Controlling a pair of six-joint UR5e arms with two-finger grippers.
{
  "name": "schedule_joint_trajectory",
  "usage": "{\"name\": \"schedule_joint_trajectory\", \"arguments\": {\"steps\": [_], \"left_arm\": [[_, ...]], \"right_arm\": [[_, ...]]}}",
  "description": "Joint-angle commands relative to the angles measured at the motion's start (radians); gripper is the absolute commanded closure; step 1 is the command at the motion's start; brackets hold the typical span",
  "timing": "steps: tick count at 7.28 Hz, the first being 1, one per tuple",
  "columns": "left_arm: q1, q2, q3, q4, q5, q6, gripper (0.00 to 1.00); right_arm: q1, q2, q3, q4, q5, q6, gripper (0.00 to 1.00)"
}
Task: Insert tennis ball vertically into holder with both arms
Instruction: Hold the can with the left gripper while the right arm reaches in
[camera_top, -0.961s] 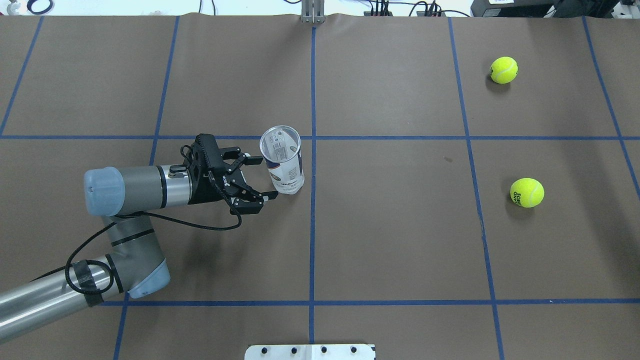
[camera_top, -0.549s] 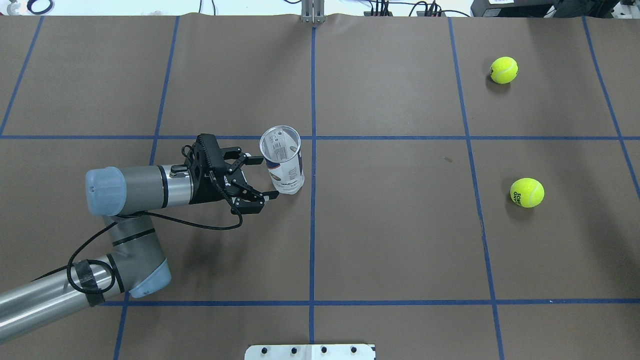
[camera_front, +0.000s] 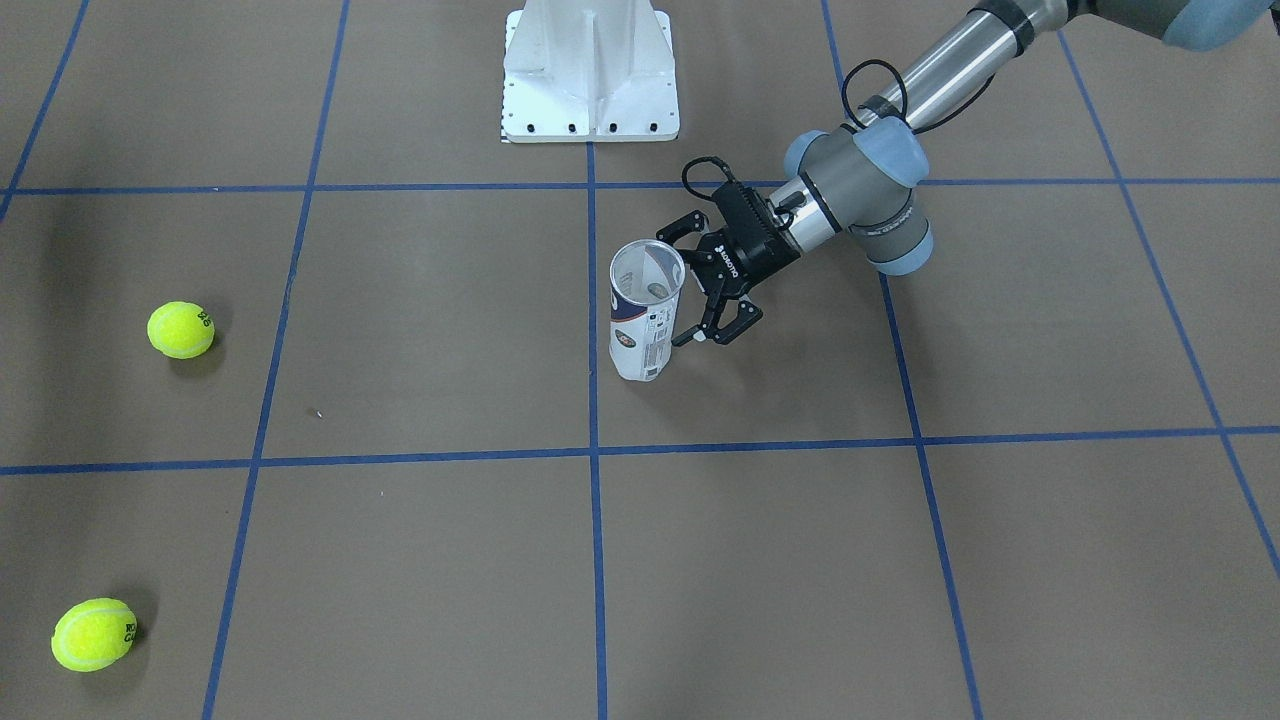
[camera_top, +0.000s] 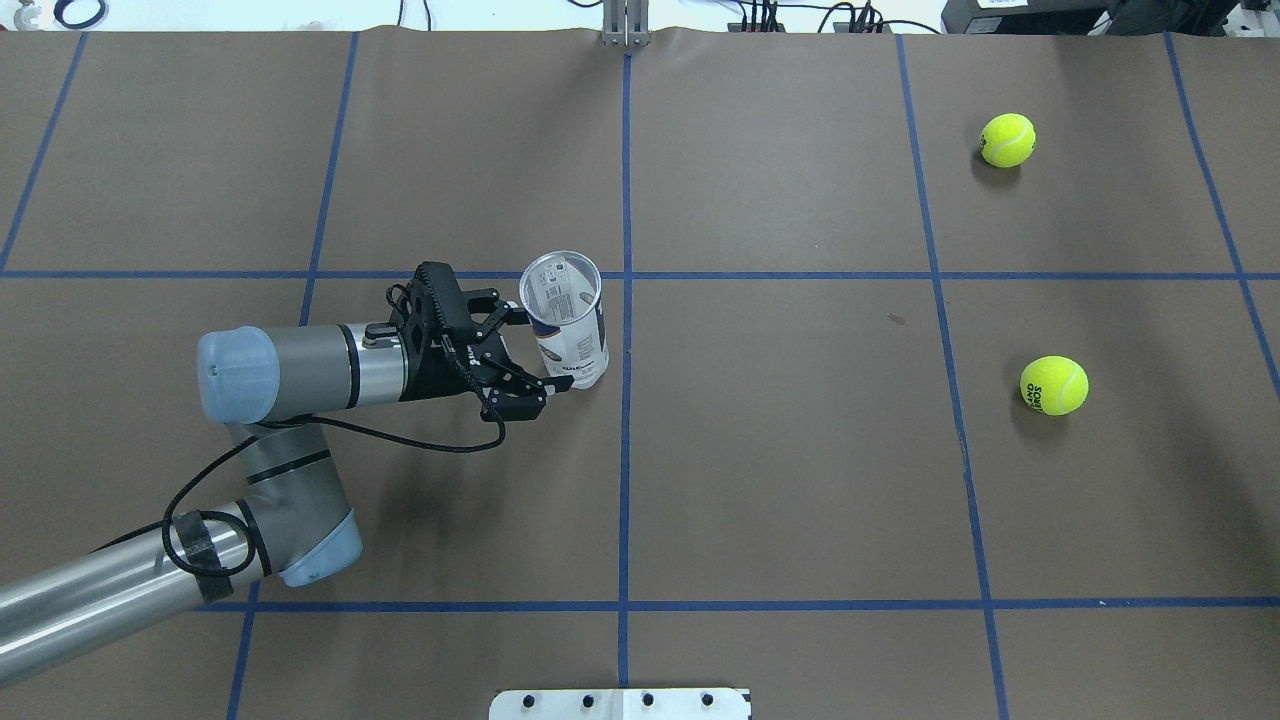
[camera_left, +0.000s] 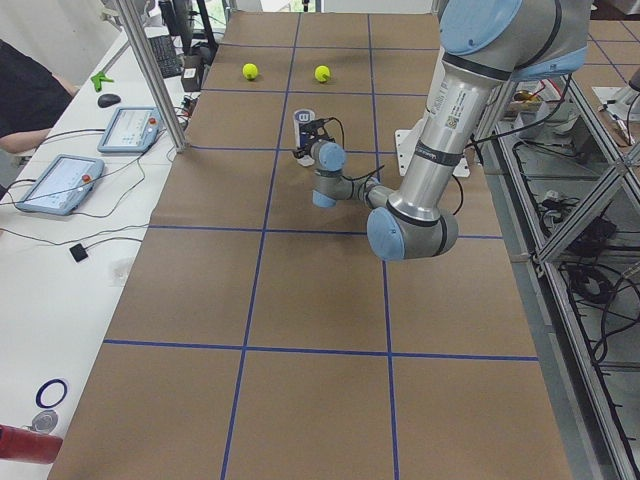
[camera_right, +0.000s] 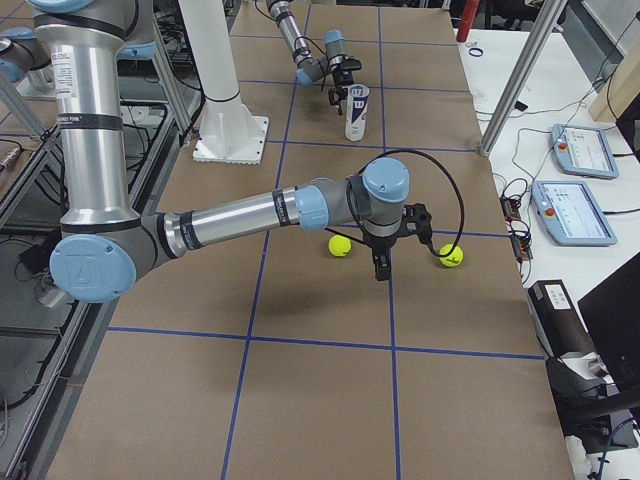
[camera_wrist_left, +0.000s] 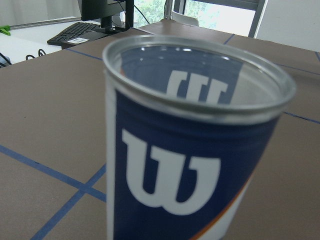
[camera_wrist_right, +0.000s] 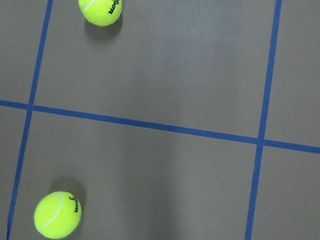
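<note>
The holder (camera_top: 565, 325), a clear can with a navy and white label and a silver rim, stands upright and open near the table's middle (camera_front: 645, 315). It fills the left wrist view (camera_wrist_left: 190, 150). My left gripper (camera_top: 540, 352) is open, slanting down, with its fingers on either side of the holder's lower part (camera_front: 680, 287). I see no contact. Two yellow tennis balls (camera_top: 1008, 140) (camera_top: 1053, 385) lie on the right side. My right gripper (camera_right: 380, 270) hangs above the table between the balls; it is open.
The white pedestal base (camera_front: 590, 70) stands at the robot's edge. Brown paper with blue tape lines (camera_top: 625, 450) covers the table. Both balls show in the right wrist view (camera_wrist_right: 100, 10) (camera_wrist_right: 57, 214). Operator tablets (camera_right: 575, 150) lie on a side table.
My left arm has moved only slightly toward the holder, and the open fingers are still alongside it. The holder and balls have not moved.
</note>
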Motion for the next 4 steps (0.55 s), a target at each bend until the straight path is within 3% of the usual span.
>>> {"name": "schedule_joint_trajectory", "arguments": {"steps": [1, 4], "left_arm": [[0.000, -0.002, 0.010, -0.001, 0.001, 0.002, 0.01], [0.000, -0.031, 0.047, 0.001, 0.003, 0.002, 0.01]], "right_arm": [[-0.019, 0.001, 0.003, 0.048, 0.000, 0.037, 0.01], [-0.093, 0.010, 0.000, 0.129, -0.034, 0.076, 0.00]]}}
